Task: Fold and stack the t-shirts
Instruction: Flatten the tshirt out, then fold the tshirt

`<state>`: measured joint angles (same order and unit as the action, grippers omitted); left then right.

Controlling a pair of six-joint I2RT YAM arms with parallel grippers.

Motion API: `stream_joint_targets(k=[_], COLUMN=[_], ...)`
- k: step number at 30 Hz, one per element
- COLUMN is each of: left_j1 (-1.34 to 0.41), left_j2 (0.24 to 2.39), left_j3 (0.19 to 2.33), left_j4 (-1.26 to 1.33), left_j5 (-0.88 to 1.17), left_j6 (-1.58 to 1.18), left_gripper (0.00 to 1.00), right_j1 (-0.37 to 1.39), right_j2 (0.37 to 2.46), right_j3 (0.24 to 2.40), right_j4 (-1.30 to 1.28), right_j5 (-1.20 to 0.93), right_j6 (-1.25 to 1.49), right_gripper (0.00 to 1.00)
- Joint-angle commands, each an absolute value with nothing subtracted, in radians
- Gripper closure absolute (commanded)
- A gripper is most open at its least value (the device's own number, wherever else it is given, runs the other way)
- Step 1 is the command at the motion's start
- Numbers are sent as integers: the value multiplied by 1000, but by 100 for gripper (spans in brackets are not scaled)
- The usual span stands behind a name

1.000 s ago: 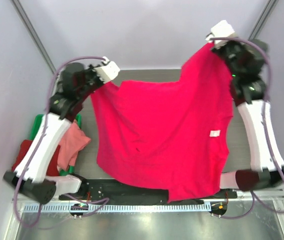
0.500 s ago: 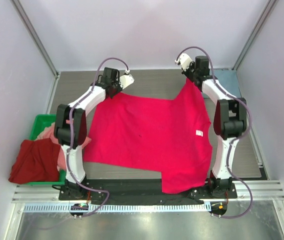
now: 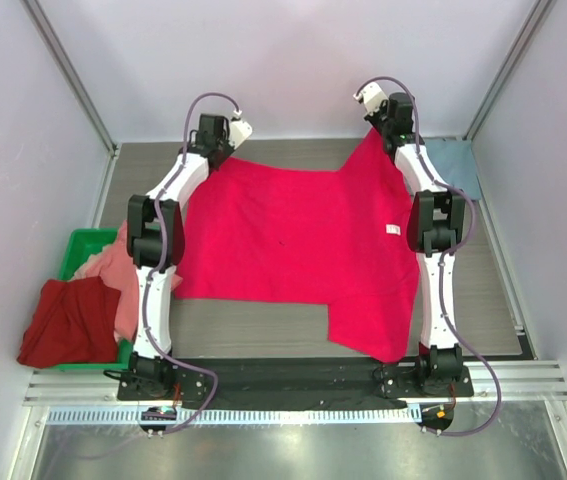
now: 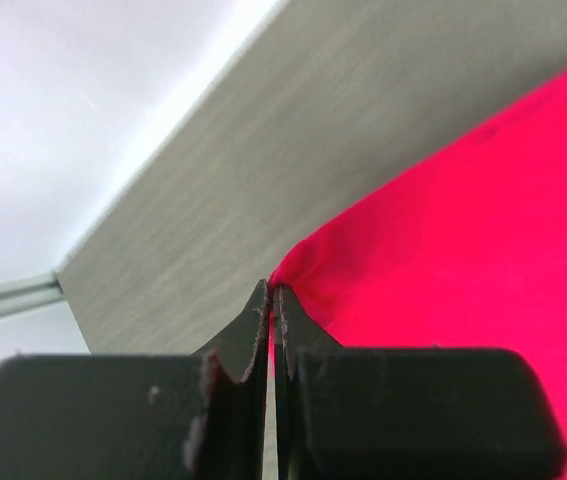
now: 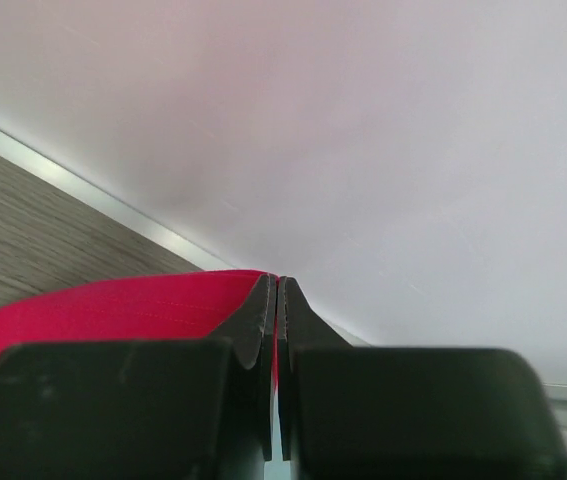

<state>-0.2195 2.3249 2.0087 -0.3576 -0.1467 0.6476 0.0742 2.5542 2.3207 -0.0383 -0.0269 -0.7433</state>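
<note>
The bright crimson-pink t-shirt (image 3: 293, 240) lies spread over the grey table (image 3: 293, 150), its lower right part reaching toward the near edge. My left gripper (image 3: 225, 152) is shut on its far left corner, seen pinched in the left wrist view (image 4: 273, 288) with the cloth (image 4: 463, 230) running off to the right. My right gripper (image 3: 376, 128) is shut on the far right corner, which is a little raised; the right wrist view (image 5: 277, 282) shows the hem (image 5: 113, 310) between the jaws. The dark red t-shirt (image 3: 63, 320) and the salmon pink t-shirt (image 3: 113, 275) lie heaped at the left. The dusty blue-grey t-shirt (image 3: 458, 160) lies at the far right.
A green plastic bin (image 3: 78, 248) stands on the table's left side under the heaped shirts. White walls close in at the back and sides. Both arms stretch the length of the table to its far edge.
Both arms have stretched out toward the far edge and come down. The crimson-pink shirt, hanging in the air a second ago, now lies spread on the table.
</note>
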Motion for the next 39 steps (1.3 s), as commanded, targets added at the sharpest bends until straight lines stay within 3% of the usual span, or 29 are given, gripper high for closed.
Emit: stream_joint_targets(k=[1, 6, 15, 39], left_j1=[-222, -222, -219, -164], left_j2=[2367, 2378, 2166, 2025], left_j3=[2126, 2180, 1941, 1825], left_j4=[-314, -319, -293, -370], left_j5=[-143, -147, -46, 70], left_j6=[600, 606, 643, 775], left_gripper=[100, 100, 100, 100], right_j1=[75, 72, 71, 75], right_j2=[2549, 2517, 2229, 1720], right_j3=[2385, 2367, 2028, 1525], right_j4=[31, 29, 17, -147], right_j5=[-5, 29, 14, -54], right_j6=[-723, -722, -784, -742], right_gripper=[99, 99, 99, 99])
